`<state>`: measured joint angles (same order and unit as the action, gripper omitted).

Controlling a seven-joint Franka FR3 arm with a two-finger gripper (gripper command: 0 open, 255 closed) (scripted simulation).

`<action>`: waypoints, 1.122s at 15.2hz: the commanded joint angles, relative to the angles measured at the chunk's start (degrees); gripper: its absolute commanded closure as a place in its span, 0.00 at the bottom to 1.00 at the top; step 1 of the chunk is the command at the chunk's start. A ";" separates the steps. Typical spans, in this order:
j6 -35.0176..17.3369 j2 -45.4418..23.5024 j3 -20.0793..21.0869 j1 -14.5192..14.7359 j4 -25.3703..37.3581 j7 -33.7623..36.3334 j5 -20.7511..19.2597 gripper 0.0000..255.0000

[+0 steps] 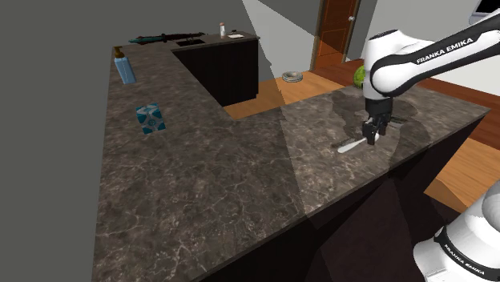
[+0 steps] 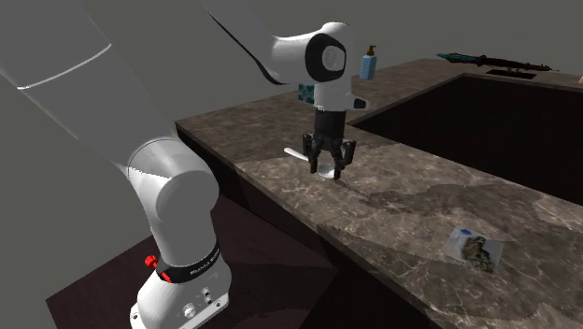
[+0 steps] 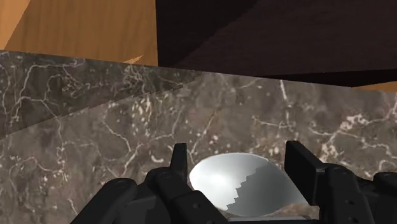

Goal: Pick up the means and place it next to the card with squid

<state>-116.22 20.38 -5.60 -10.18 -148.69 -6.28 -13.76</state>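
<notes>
A pale, shiny spoon point(image 1: 349, 147) lies on the dark marble counter point(image 1: 208, 184) near its edge by the arm. My black gripper point(image 1: 372, 138) points straight down onto it. In the wrist view the spoon's bowl point(image 3: 235, 184) sits between the two fingers, which stand apart on either side of it, open. From the second exterior view the handle point(image 2: 297, 152) sticks out beside the gripper point(image 2: 332, 166). The picture card point(image 2: 475, 249) lies flat on the counter, well away from the spoon toward that view's lower right.
A blue bottle point(image 1: 122, 66) and a small blue patterned box point(image 1: 150, 118) stand on the far arm of the L-shaped counter. A long dark blade-like thing point(image 1: 160, 38) lies at the back. The counter edge drops to a wooden floor point(image 1: 312, 84) close to the gripper.
</notes>
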 commanded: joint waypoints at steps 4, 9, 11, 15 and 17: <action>-1.71 -2.51 -5.18 -4.14 2.28 -6.87 -3.71 1.00; -3.56 -6.82 -10.02 -7.53 6.42 -13.68 -5.90 1.00; -4.29 -8.93 -11.85 -8.71 8.52 -16.48 -6.29 1.00; -5.64 -13.77 -15.27 -10.87 13.40 -22.31 -6.10 1.00; -6.22 -16.46 -16.81 -11.91 16.19 -25.34 -5.50 1.00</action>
<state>-122.22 5.38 -21.63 -21.57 -134.10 -29.96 -19.58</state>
